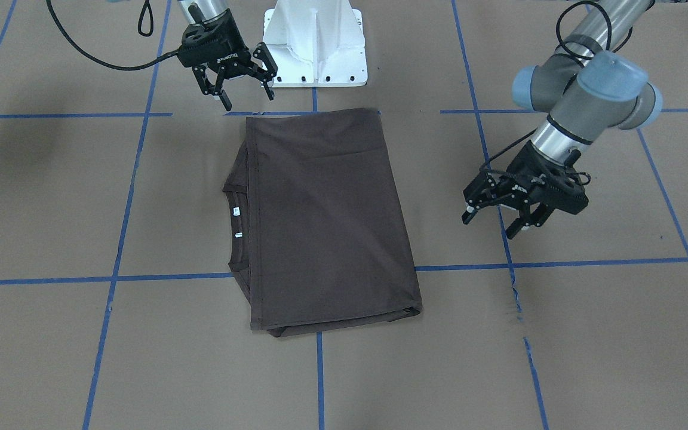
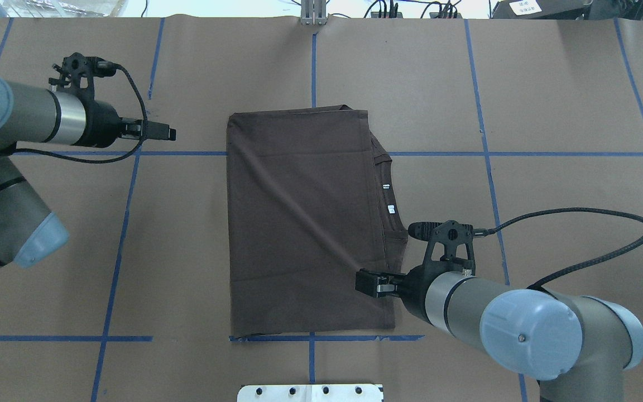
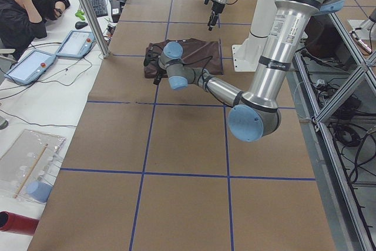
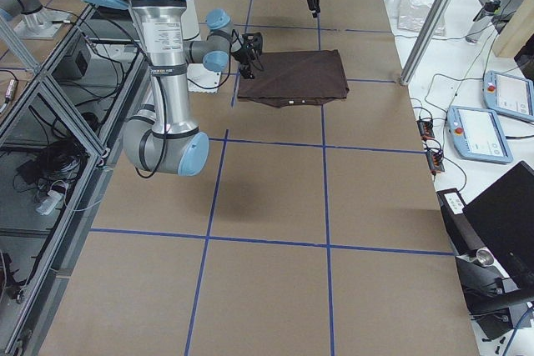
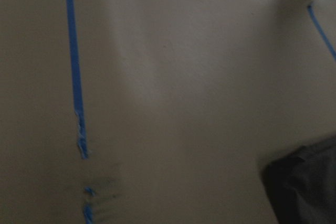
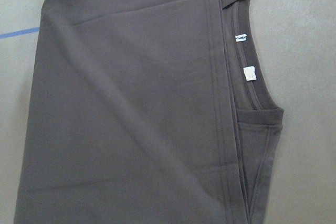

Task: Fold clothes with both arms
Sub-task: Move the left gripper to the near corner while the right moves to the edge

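Observation:
The dark brown T-shirt (image 1: 326, 221) lies folded into a flat rectangle in the middle of the table (image 2: 299, 223). Its ribbed collar and white neck tags (image 2: 387, 187) stick out along the edge on my right side, and also show in the right wrist view (image 6: 248, 73). My right gripper (image 1: 247, 94) is open and empty. It hovers over the shirt's corner nearest the base (image 2: 369, 282). My left gripper (image 1: 492, 222) is open and empty, off the shirt above the bare table to my left (image 2: 165, 133). The left wrist view shows only one shirt corner (image 5: 307, 187).
The white pedestal base (image 1: 314, 42) stands just behind the shirt. Blue tape lines (image 2: 132, 223) grid the brown paper table cover. In the exterior left view a person (image 3: 29, 4) sits beyond the table's far edge, with tablets (image 3: 76, 42) beside them.

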Robot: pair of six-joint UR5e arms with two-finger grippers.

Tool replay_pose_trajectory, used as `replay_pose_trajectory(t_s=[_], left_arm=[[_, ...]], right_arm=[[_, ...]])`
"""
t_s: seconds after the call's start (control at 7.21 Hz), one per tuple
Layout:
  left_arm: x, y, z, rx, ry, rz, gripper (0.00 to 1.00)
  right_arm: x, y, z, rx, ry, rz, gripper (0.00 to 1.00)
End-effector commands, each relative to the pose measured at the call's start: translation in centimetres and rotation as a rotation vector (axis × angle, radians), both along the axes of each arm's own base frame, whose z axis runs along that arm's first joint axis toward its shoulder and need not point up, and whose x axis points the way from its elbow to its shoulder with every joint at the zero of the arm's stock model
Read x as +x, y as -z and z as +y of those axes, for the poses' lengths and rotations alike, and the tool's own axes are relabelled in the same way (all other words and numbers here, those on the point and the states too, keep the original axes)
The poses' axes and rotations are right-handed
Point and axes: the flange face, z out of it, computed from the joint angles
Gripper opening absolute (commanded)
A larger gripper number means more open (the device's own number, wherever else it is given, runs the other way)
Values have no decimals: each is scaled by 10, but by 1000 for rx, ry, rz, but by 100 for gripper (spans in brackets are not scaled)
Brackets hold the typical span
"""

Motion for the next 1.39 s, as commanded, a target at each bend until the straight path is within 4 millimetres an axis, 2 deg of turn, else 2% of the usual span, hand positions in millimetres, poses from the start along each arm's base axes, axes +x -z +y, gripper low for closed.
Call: replay_pose_trajectory(t_s=[0.0,0.14,0.42,0.55,0.69,0.83,1.11,1.25], left_arm=[[10,34,93,-127,-3,138,100],[35,46,138,-232,8,204,99],[107,47,226,-530,109,317,65],[128,42,256,-568,123,320,64],[147,30,275,-594,136,304,63],[159,18,281,-598,143,280,63],[169,11,295,-649,140,277,62],[174,16,304,-662,146,293,60]], right_arm=[[23,3,-33,-31,-21,-20,100],[30,8,-40,-31,-35,-52,100],[39,8,-48,-83,-41,-90,100],[41,8,-50,-83,-46,-90,100],[41,8,-51,-83,-49,-89,100],[41,6,-52,-85,-49,-85,100],[41,5,-52,-85,-53,-82,100],[42,5,-54,-85,-56,-82,100]])
